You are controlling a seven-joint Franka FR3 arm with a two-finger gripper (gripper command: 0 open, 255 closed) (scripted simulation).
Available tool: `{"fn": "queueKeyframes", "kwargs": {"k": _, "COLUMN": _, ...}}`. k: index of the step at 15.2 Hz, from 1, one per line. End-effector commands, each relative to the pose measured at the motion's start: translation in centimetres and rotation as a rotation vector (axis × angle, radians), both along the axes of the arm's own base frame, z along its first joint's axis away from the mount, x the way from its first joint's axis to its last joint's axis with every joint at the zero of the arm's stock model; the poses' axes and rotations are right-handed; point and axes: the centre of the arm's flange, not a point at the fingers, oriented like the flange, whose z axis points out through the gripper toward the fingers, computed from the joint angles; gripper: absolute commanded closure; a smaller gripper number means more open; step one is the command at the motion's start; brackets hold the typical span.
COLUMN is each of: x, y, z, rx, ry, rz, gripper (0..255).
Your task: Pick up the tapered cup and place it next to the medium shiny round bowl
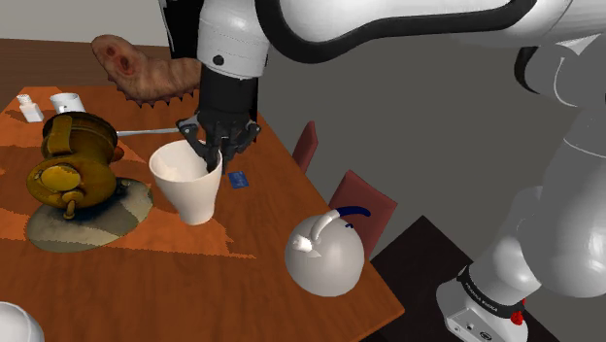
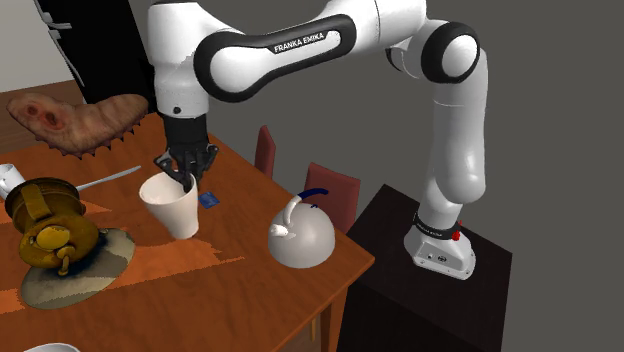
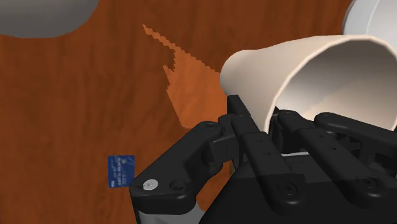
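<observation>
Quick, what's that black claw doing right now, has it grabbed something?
Gripper: closed on the rim of the cream tapered cup, one finger inside it, one outside.

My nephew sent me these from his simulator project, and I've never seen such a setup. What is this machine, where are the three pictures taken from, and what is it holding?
It is a white robot arm on a box stand, drawn by a simulator. One picture looks over its shoulder, one is from farther off to the side, and one comes from a camera on its hand. On the brown table lie a golden pot, a white dome and a small blue card. Its black jaws pinch the rim of a tilted cream cup, one inside and one outside.
</observation>
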Motion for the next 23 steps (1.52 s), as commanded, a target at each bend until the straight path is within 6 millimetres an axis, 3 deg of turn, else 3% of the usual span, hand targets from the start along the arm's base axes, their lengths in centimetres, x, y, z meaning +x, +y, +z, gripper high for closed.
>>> {"fn": "queueKeyframes", "kwargs": {"k": 1, "x": -0.1, "y": 2.7, "z": -0.3, "rx": 0.001, "ry": -0.001, "rz": -0.002, "gripper": 255}}
{"fn": "queueKeyframes", "kwargs": {"k": 11, "x": -1.4, "y": 15.8, "z": -1.8, "rx": 0.001, "ry": -0.001, "rz": -0.002, "gripper": 255}}
{"fn": "queueKeyframes", "kwargs": {"k": 23, "x": -1.4, "y": 16.3, "z": -7.7, "rx": 0.001, "ry": -0.001, "rz": -0.002, "gripper": 255}}
